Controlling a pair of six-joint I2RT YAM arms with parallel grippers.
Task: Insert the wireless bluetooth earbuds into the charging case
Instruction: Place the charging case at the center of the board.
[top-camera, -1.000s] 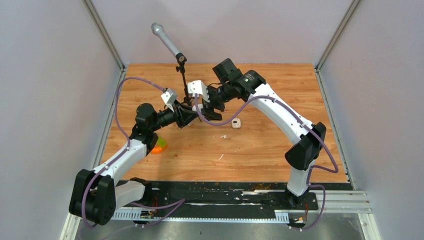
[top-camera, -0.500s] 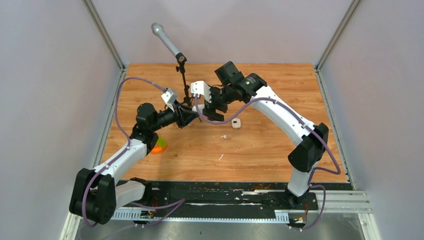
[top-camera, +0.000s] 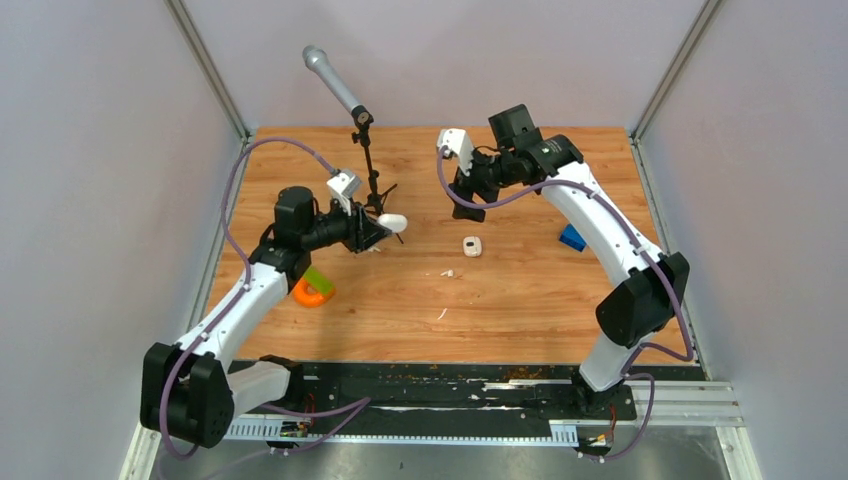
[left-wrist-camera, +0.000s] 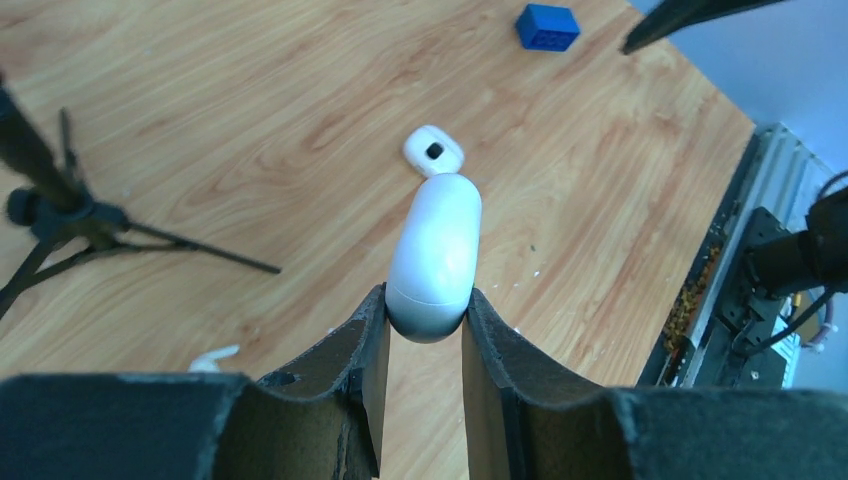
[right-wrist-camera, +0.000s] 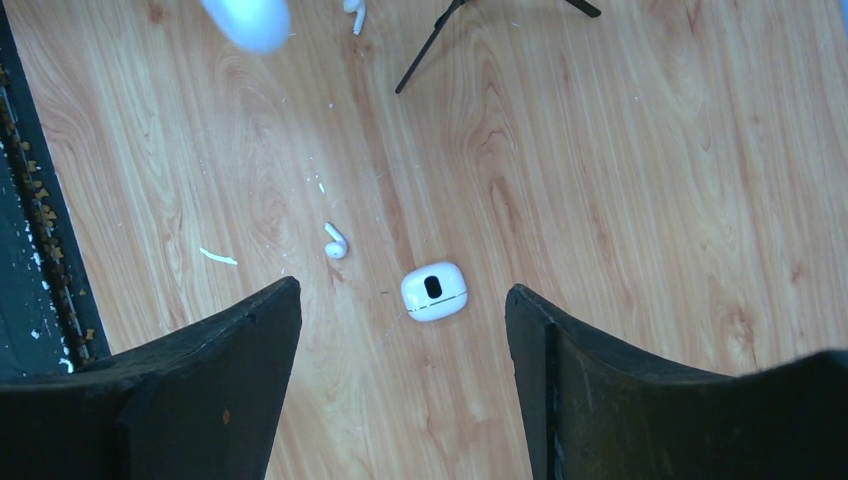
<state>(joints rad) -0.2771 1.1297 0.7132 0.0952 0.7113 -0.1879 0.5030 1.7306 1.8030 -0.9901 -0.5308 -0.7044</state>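
Right, charging case clamped end-on in my left hand, above the tabletop; right hand spread, empty.
Glossy, light, slip-prone: pinch across flat sides. Earbuds loose on tabletop.

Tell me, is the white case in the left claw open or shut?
Shut. The case shows one smooth shell with only a thin seam, no raised lid.

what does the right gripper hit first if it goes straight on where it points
Likely the tabletop near the tripod's foot, ahead of the open right gripper.
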